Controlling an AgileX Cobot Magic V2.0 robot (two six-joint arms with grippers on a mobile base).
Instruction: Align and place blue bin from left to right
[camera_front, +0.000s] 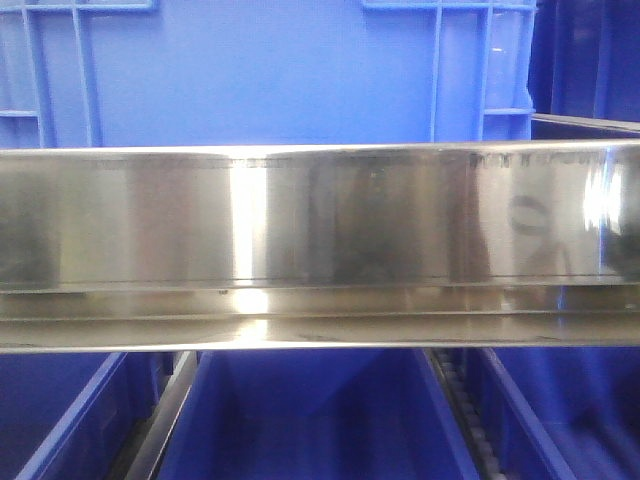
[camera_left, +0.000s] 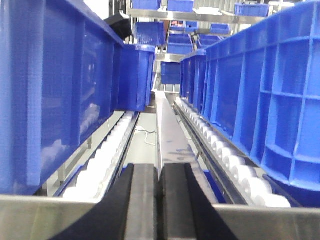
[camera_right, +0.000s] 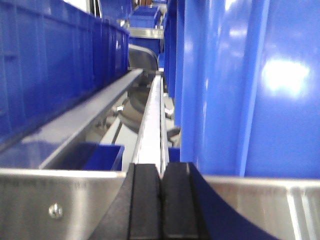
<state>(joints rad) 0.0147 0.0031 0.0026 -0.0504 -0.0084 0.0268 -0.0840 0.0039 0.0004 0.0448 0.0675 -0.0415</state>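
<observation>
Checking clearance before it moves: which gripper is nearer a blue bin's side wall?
Right, it seems. The right gripper, shut, has a blue bin close on its right. The left gripper, shut, sits between a left bin row and a right bin row, with rollers ahead.

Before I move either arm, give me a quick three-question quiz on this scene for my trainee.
1. True or false: the left gripper is shut on a bin.
2. In the left wrist view, the right-hand bins stand on: A white rollers, B a flat belt, C the floor.
3. Fill in: in the front view, the blue bin shows ___ the steel rail.
Key: 1 false; 2 A; 3 above.
</observation>
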